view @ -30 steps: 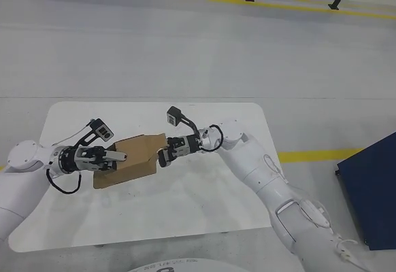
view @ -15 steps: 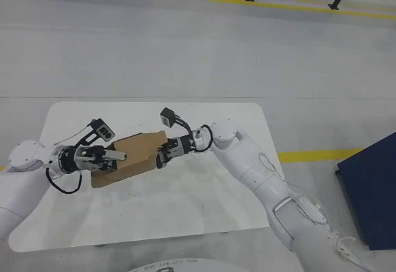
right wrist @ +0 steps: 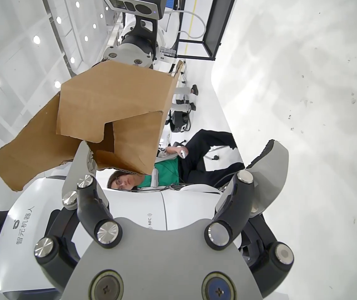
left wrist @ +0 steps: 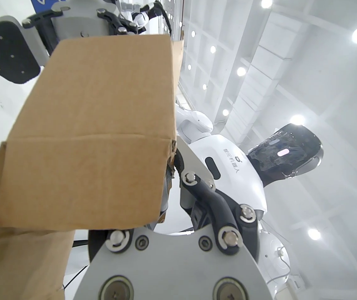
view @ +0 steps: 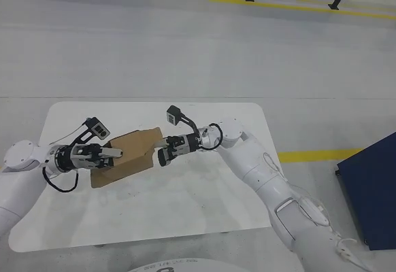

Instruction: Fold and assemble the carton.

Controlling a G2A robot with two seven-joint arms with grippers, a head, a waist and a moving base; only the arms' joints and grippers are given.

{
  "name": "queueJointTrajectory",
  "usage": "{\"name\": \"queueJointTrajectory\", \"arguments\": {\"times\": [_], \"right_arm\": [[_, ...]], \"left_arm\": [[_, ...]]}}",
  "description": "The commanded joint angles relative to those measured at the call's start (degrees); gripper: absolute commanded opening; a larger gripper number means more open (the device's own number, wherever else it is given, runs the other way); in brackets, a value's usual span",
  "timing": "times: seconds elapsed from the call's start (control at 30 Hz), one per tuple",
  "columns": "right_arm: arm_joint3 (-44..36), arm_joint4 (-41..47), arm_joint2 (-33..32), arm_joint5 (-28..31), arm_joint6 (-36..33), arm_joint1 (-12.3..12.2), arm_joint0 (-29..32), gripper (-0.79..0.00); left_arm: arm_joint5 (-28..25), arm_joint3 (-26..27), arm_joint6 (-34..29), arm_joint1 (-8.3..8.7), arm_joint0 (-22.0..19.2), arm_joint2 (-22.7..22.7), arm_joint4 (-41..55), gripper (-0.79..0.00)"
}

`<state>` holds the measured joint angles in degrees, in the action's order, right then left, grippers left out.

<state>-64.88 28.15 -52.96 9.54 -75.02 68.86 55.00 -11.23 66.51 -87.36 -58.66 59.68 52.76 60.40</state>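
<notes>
Left pincer (view: 118,155) is clamped on the carton (view: 135,144); right pincer (view: 162,157), spread apart, sits at its edge. A push there could twist the carton loose.

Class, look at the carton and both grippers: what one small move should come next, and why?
Probably close the right gripper on the near edge of the carton. Its jaws stand wide open, with one finger against that edge, while the left gripper grips the far end alone. A second grip would likely steady the carton for folding.
</notes>
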Motion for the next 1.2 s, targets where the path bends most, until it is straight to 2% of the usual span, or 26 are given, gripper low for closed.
{"name": "queueJointTrajectory", "arguments": {"times": [0.0,0.13,0.23,0.47,0.9,0.97,1.17], "right_arm": [[-1.2,0.4,-0.4,0.7,0.6,-0.1,1.0,0.000],[-2.7,2.4,-3.0,3.4,-1.5,-0.9,3.1,0.000],[-3.7,2.9,-4.4,4.4,-2.2,-1.4,4.3,0.000],[-5.4,4.0,-6.2,5.1,-2.4,-2.0,6.1,0.000],[-6.3,2.3,-4.8,3.2,-1.4,-2.0,5.5,0.000],[-6.2,2.1,-4.5,3.0,-1.2,-1.9,5.2,0.000],[-5.9,2.6,-4.5,2.8,-1.5,-1.9,5.0,0.000]], "left_arm": [[2.5,-0.3,-0.6,-0.12,0.3,-0.1,0.9,-0.785],[10.5,1.0,-0.6,-0.29,0.9,-2.1,6.6,-0.785],[14.1,0.3,-0.6,0.12,0.4,-3.2,8.3,-0.785],[18.0,0.1,-0.6,1.17,-0.8,-5.8,10.1,-0.785],[19.8,0.5,-0.6,1.91,-3.0,-11.3,14.5,-0.785],[19.1,-0.3,-0.6,1.91,-3.3,-11.1,17.1,-0.785],[19.1,-0.3,-0.6,1.91,-3.3,-11.1,17.1,-0.785]]}}
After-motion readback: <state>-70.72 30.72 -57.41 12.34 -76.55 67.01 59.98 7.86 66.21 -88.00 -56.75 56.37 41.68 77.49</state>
